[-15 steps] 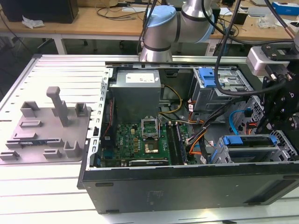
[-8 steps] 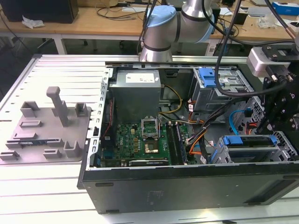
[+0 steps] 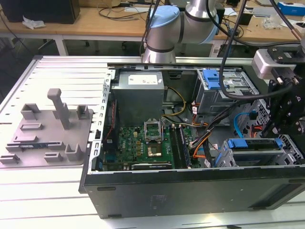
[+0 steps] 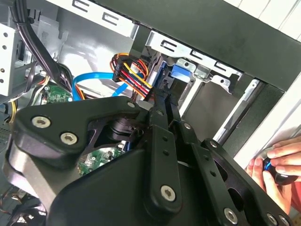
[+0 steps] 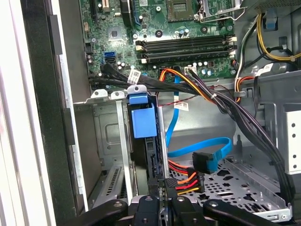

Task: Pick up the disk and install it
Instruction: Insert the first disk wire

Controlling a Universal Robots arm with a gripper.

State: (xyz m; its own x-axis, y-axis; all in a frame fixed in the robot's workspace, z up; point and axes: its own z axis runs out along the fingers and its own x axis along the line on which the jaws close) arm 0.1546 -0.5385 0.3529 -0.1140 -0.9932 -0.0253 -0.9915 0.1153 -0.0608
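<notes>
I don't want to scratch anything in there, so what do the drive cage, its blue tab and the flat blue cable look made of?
Drive cage: bare sheet metal, judging by its dull grey sheen and stamped slots.
Blue tab: moulded plastic, matte and evenly coloured.
Flat blue cable: probably a flexible plastic sheath, since it bends in a smooth loop.

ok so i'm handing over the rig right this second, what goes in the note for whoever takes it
The gripper hangs low over the grey metal drive cage at the exterior view's right end of the open black computer case; grip cannot be told.
The flat silver hard drive with blue plastic side rails stands edge-on in a cage slot, right at the gripper.
Done: disk picked up and entered in the slot.
Left: full seating is not confirmed.
A person's hands hold a small black device away from the case.
</notes>
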